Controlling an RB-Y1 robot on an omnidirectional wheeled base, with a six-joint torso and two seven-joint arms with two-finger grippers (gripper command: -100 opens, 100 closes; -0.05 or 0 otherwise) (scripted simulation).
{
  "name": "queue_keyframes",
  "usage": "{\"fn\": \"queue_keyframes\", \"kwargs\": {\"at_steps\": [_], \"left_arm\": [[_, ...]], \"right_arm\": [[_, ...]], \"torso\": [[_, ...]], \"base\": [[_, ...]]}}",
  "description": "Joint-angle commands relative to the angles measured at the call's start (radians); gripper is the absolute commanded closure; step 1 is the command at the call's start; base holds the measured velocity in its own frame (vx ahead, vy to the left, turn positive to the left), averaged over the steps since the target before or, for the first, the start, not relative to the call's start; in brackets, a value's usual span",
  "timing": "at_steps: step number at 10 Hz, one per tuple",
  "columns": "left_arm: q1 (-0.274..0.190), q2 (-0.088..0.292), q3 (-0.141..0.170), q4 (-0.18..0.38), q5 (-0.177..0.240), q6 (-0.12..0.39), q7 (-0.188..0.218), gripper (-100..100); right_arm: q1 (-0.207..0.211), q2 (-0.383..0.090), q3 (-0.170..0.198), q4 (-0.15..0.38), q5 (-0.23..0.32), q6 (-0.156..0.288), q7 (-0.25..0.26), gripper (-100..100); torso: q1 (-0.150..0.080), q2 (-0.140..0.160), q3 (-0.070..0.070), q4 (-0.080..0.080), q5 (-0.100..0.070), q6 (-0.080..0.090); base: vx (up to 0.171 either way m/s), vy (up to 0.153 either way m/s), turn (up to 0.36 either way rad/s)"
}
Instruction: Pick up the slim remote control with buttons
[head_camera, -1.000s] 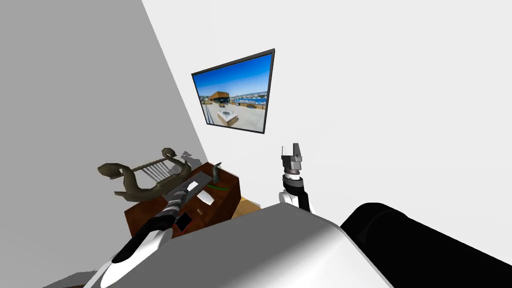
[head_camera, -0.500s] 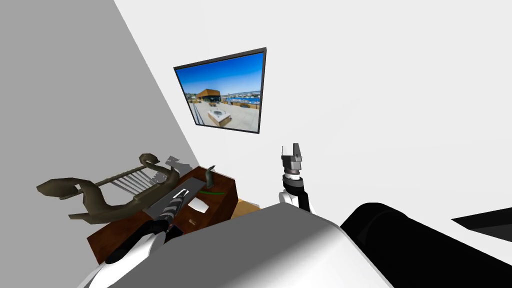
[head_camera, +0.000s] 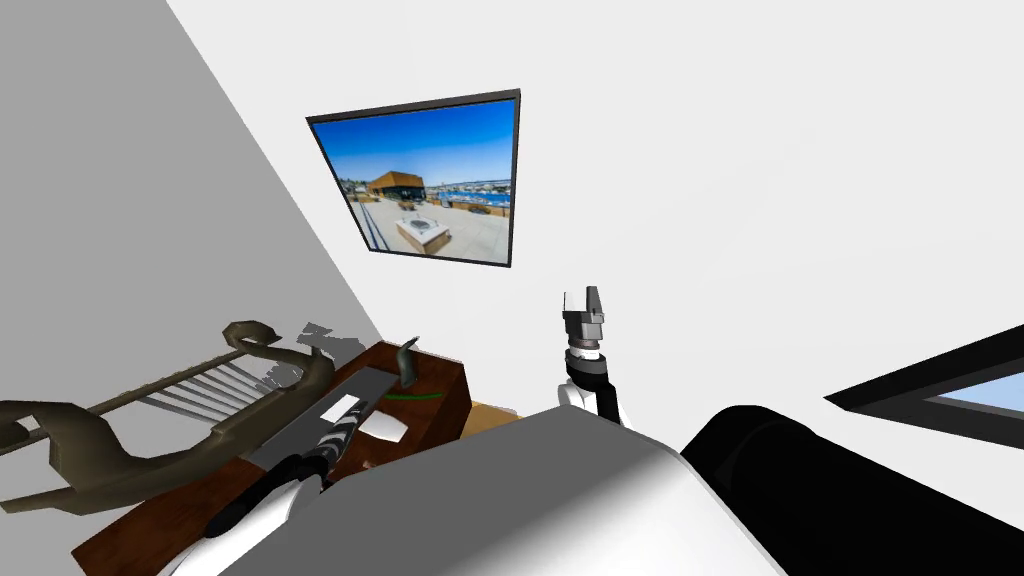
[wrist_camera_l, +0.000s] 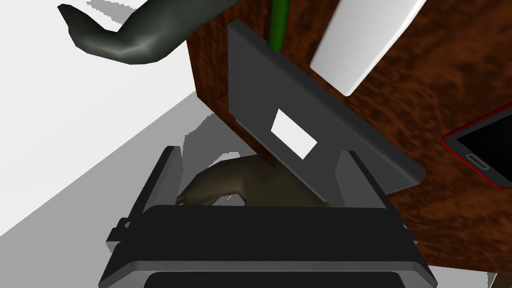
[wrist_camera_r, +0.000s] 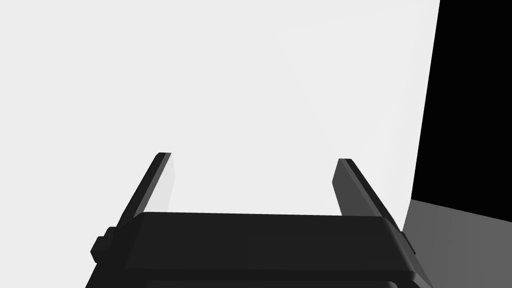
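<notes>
A broad dark grey slab with a white rectangle on its face lies slantwise on the brown table, one end overhanging the table's edge. No buttons show on it. My left gripper hangs open just above it, and one of the fingers crosses the slab's near part. In the head view the left gripper sits over the slab. My right gripper is raised before the white wall, open and empty, as its wrist view confirms.
Beside the slab lie a slim white rounded bar, a red-rimmed black phone and a green stem. A dark curved piece stands at the table's far end. An olive curved frame with grey bars is close on the left.
My head view has swung, so the table and olive frame have slid left and nearer. The left gripper stays open over the grey slab. The right arm has not moved.
</notes>
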Motion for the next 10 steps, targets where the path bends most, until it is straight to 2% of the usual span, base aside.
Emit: {"fn": "queue_keyframes", "kwargs": {"at_steps": [1, 2, 3, 4, 5, 6, 7, 8, 9, 10], "left_arm": [[-0.019, 0.016, 0.002, 0.05, 0.031, 0.046, -0.025, -100], [-0.019, 0.016, 0.002, 0.073, 0.031, 0.046, -0.025, -100], [-0.029, 0.029, 0.003, 0.102, 0.059, 0.085, -0.047, -100], [-0.029, 0.029, 0.003, 0.126, 0.059, 0.085, -0.047, -100], [-0.038, 0.041, 0.005, 0.152, 0.086, 0.123, -0.068, -100], [-0.038, 0.041, 0.005, 0.176, 0.086, 0.123, -0.068, -100], [-0.048, 0.053, 0.005, 0.206, 0.112, 0.16, -0.088, -100], [-0.048, 0.053, 0.005, 0.224, 0.112, 0.16, -0.088, -100], [-0.057, 0.063, 0.006, 0.27, 0.138, 0.196, -0.108, -100], [-0.057, 0.063, 0.006, 0.27, 0.138, 0.196, -0.108, -100]], "right_arm": [[0.0, 0.0, 0.0, 0.0, 0.0, 0.0, 0.0, 0], [0.0, 0.0, 0.0, 0.0, 0.0, 0.0, 0.0, 0], [0.0, 0.0, 0.0, 0.0, 0.0, 0.0, 0.0, 0], [0.0, 0.0, 0.0, 0.0, 0.0, 0.0, 0.0, 0], [0.0, 0.0, 0.0, 0.0, 0.0, 0.0, 0.0, 0], [0.0, 0.0, 0.0, 0.0, 0.0, 0.0, 0.0, 0], [0.0, 0.0, 0.0, 0.0, 0.0, 0.0, 0.0, 0], [0.0, 0.0, 0.0, 0.0, 0.0, 0.0, 0.0, 0], [0.0, 0.0, 0.0, 0.0, 0.0, 0.0, 0.0, 0], [0.0, 0.0, 0.0, 0.0, 0.0, 0.0, 0.0, 0]], "torso": [[0.0, 0.0, 0.0, 0.0, 0.0, 0.0], [0.0, -0.001, 0.0, 0.0, 0.0, 0.001], [0.0, 0.0, 0.0, 0.0, 0.0, 0.0], [-0.001, 0.0, 0.0, 0.0, 0.0, 0.001], [0.0, 0.0, 0.0, 0.0, 0.0, 0.0], [0.0, -0.001, 0.0, 0.0, 0.0, 0.001], [0.0, -0.001, 0.0, 0.0, 0.0, 0.0], [0.0, -0.001, 0.0, 0.0, 0.0, 0.0], [-0.001, 0.0, 0.0, 0.0, 0.0, 0.0], [-0.001, -0.001, 0.0, 0.0, 0.0, 0.0]], "base": [[0.031, 0.024, -0.213], [0.02, 0.02, -0.102], [0.01, 0.009, -0.197], [0.023, 0.027, -0.132], [0.029, 0.03, -0.225], [0.025, 0.024, -0.107], [0.027, 0.018, -0.199], [0.021, 0.017, -0.111], [0.028, 0.017, -0.204], [0.02, 0.02, -0.105]]}}
